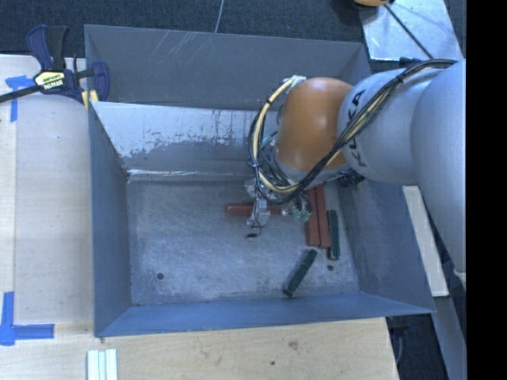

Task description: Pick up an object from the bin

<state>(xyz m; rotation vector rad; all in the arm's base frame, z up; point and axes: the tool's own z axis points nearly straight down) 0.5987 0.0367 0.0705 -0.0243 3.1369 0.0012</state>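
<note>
Hanging low over the middle of the bin (182,267), the gripper (254,225) is seen right at a small reddish-brown stick (236,209) that lies flat on the grey floor, its long side running left to right. Whether the pincer is apart, together or clamped on the stick cannot be told, since its tip is masked by cables and the orange cover (313,125) above it. Contact with the stick cannot be confirmed either.

The stick is judged to be light and stiff, probably wood or hard plastic, and not fragile. Because it is thin and lies close to the floor, it is best taken across its narrow width near the middle, so that it is not tipped or spun when lifted. Its smooth sides may slip under a shallow hold.

To the right, close by that stick, a pair of longer reddish-brown bars (317,214) is laid side by side, with a dark green stick (333,234) just beside them. Another dark green stick (300,271) is set at a slant nearer the front wall.
</note>
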